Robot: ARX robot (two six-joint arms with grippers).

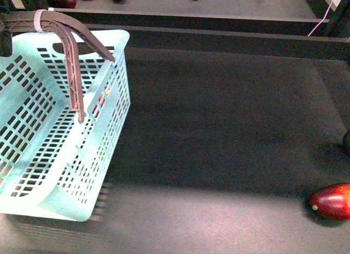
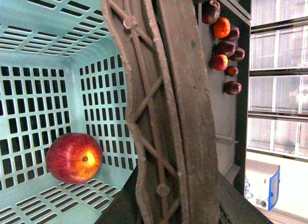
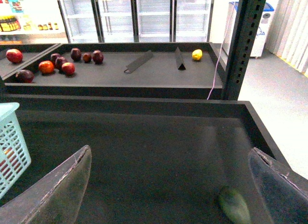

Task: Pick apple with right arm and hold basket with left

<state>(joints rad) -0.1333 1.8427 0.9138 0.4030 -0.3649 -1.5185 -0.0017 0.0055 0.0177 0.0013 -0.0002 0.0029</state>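
Your apple [image 2: 74, 157] is not out on the tabletop [image 1: 219, 112]: it lies inside the turquoise basket [image 1: 104, 150], on the slotted plastic near a bottom corner, with its yellowish stem dimple turned toward the left wrist camera. It is the only thing you can see in there. The basket sits tilted at the tabletop's left edge, its two brownish-mauve handles [image 1: 74, 74] drawn together above it. In the left wrist view, your left fingers [image 2: 119, 207] show only as dark shapes close on either side of those handles, so read them as clamped on the handles. Your right fingers [image 3: 53, 190] are spread wide with nothing between them, above bare tabletop toward the right side. From there the apple lies well off toward the left edge, down behind the basket wall, so the left arm is by far the nearer one. Judged from this, the picking part looks done and the holding part is what you are in. Do not mistake the elongated red fruit [image 1: 330, 202] near the front right corner for the apple; its long axis runs roughly along the front edge. A blurred green fruit [image 3: 235, 204] lies just ahead of the right fingers. Small fruits [image 3: 57, 62] sit on the far shelf [image 3: 159, 77], well apart from all this.
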